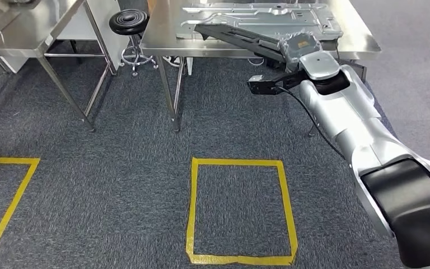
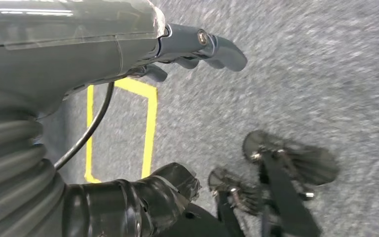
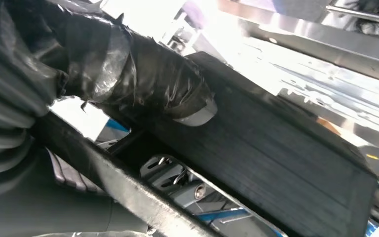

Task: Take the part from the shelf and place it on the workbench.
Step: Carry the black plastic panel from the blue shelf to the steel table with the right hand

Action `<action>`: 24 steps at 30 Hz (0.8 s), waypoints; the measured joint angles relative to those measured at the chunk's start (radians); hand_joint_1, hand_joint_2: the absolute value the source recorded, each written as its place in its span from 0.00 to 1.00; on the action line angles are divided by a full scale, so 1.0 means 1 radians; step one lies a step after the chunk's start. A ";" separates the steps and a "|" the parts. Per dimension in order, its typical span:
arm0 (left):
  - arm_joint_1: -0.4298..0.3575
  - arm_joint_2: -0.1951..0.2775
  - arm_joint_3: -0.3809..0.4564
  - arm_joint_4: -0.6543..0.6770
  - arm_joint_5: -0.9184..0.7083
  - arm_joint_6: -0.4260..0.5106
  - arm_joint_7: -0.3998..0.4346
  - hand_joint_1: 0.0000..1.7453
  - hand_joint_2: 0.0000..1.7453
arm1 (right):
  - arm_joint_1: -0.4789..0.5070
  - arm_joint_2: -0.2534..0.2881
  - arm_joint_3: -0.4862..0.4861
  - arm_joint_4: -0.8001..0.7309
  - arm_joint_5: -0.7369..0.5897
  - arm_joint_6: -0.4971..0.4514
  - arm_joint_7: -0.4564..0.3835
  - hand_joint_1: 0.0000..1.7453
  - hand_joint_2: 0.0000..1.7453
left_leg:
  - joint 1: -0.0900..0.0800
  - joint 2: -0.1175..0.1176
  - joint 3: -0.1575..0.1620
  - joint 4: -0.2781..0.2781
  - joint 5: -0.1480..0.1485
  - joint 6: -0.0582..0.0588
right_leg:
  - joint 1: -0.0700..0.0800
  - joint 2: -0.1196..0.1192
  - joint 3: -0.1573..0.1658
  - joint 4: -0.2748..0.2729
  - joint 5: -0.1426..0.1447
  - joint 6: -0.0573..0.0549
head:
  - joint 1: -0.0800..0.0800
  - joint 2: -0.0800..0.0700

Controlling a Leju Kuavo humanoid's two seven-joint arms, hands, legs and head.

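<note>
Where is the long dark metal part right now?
In the head view, the long dark metal part lies slanted over the steel workbench, upper right, held by the right hand, beside a flat silver panel.

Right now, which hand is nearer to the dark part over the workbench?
Right. The right hand holds the dark part at the workbench edge; the left hand hangs over the carpet, far from it.

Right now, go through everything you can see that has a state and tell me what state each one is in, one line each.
right hand: holds the dark part, arm stretched out to the workbench.
dark part: held, far end lying over the workbench top, near end at the hand.
left hand: holds nothing, fingers loosely out, hanging above the carpet.
workbench: standing, flat metal panels lying on it.
stool: upright between the tables.
</note>
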 joint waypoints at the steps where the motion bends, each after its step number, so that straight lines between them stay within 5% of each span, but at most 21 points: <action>1: 0.000 0.001 0.000 0.000 0.000 0.000 0.000 0.00 1.00 | -0.001 -0.002 -0.001 0.000 0.000 0.000 0.000 1.00 1.00 | -0.003 0.001 0.012 -0.011 -0.015 0.003 | 0.000 0.001 0.008 -0.001 -0.001 0.007 | 0.000 0.000; 4: 0.000 0.002 0.000 0.000 0.000 0.000 0.000 0.00 1.00 | 0.000 -0.004 -0.005 -0.005 0.000 0.000 -0.001 1.00 1.00 | 0.000 0.002 0.057 -0.041 -0.046 0.018 | -0.004 -0.001 -0.004 0.061 0.028 0.025 | 0.001 0.000; 7: 0.000 0.002 0.000 0.000 0.000 0.000 0.000 0.00 1.00 | -0.005 -0.007 -0.008 -0.009 0.000 0.002 -0.004 1.00 1.00 | 0.008 0.002 0.113 -0.060 -0.077 0.027 | -0.006 -0.005 -0.129 0.230 0.043 0.037 | 0.003 0.000; 10: -0.001 0.001 0.001 0.000 0.000 0.000 0.000 0.00 1.00 | -0.003 -0.009 -0.008 -0.008 0.000 0.007 -0.006 1.00 1.00 | 0.013 -0.004 0.172 -0.063 -0.121 0.024 | -0.011 -0.008 -0.247 0.300 -0.052 0.041 | 0.003 0.000; 11: 0.000 0.000 0.001 0.000 0.001 0.000 0.000 0.00 1.00 | -0.002 -0.009 -0.008 -0.008 0.000 0.009 -0.006 1.00 1.00 | 0.015 -0.007 0.197 -0.062 -0.139 0.020 | -0.013 -0.008 -0.271 0.281 -0.075 0.041 | 0.003 0.000; 12: 0.001 0.000 0.003 0.000 0.003 0.000 0.001 0.00 1.00 | -0.002 -0.009 -0.008 -0.008 0.000 0.010 -0.006 1.00 1.00 | 0.017 -0.008 0.222 -0.062 -0.156 0.016 | -0.014 -0.010 -0.283 0.243 -0.069 0.042 | 0.003 0.000; 13: 0.002 -0.001 0.004 0.000 0.005 0.000 0.003 0.00 1.00 | -0.002 -0.009 -0.008 -0.008 0.000 0.012 -0.006 1.00 1.00 | 0.018 -0.010 0.245 -0.062 -0.174 0.011 | -0.014 -0.012 -0.288 0.187 -0.019 0.042 | 0.003 0.000; 16: 0.001 -0.002 0.012 0.000 0.013 0.000 0.003 0.00 1.00 | -0.002 -0.013 -0.008 -0.006 0.001 0.017 -0.007 1.00 1.00 | 0.015 -0.014 0.287 -0.061 -0.228 -0.007 | -0.010 -0.020 -0.289 0.056 0.231 0.026 | 0.005 0.000; 17: -0.003 -0.001 0.014 0.000 0.014 0.001 0.002 0.00 1.00 | -0.003 -0.013 -0.008 -0.008 0.002 0.018 -0.008 1.00 1.00 | 0.013 -0.013 0.292 -0.061 -0.233 -0.014 | -0.007 -0.020 -0.289 0.048 0.265 0.018 | 0.006 0.000; 19: -0.008 -0.001 0.018 0.000 0.016 0.001 0.000 0.00 1.00 | -0.007 -0.012 -0.008 -0.013 0.002 0.019 -0.007 1.00 1.00 | 0.014 -0.010 0.276 -0.031 -0.218 -0.025 | -0.007 -0.015 -0.284 0.049 0.250 0.002 | 0.008 0.000; 21: -0.009 0.000 0.022 0.000 0.016 0.001 0.000 0.00 1.00 | -0.010 -0.012 -0.008 -0.016 0.002 0.018 -0.006 1.00 1.00 | 0.015 -0.006 0.229 0.055 -0.209 -0.033 | -0.009 -0.012 -0.269 0.044 0.237 -0.012 | 0.008 0.000; 24: -0.009 -0.001 0.023 0.000 0.017 0.001 0.000 0.00 1.00 | -0.010 -0.012 -0.008 -0.016 0.003 0.018 -0.004 1.00 1.00 | 0.015 -0.003 0.115 0.215 -0.296 -0.040 | -0.003 -0.005 -0.247 0.039 0.218 -0.024 | 0.009 0.000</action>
